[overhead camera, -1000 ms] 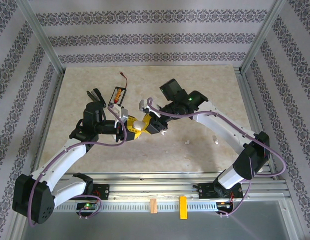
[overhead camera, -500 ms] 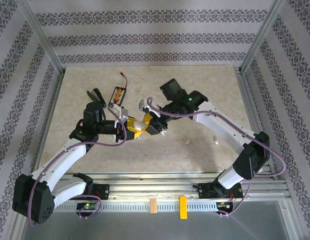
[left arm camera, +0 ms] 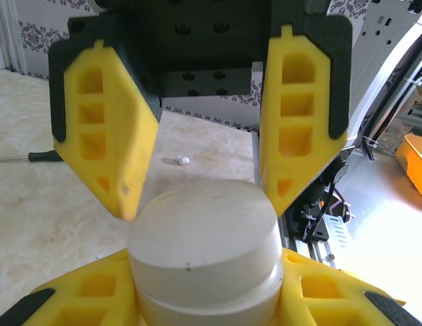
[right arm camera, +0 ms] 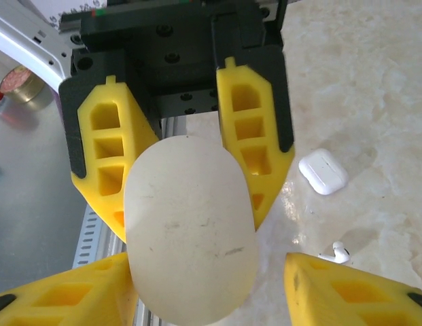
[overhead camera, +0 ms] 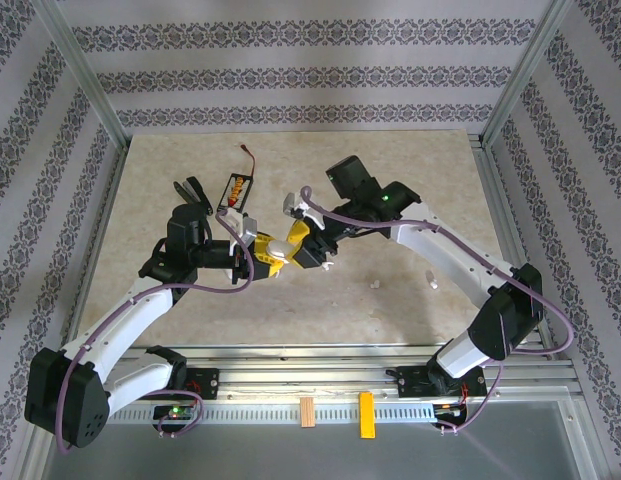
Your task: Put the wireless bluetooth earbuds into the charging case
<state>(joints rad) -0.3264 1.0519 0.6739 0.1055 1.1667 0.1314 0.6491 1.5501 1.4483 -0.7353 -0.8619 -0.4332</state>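
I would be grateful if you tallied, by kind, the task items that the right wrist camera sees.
Charging cases: 2 (the held case, the loose case)
Earbuds: 1 (the earbud)
Total: 3

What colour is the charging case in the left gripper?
The charging case is plain off-white with faint scuff marks. The right wrist view shows it best.
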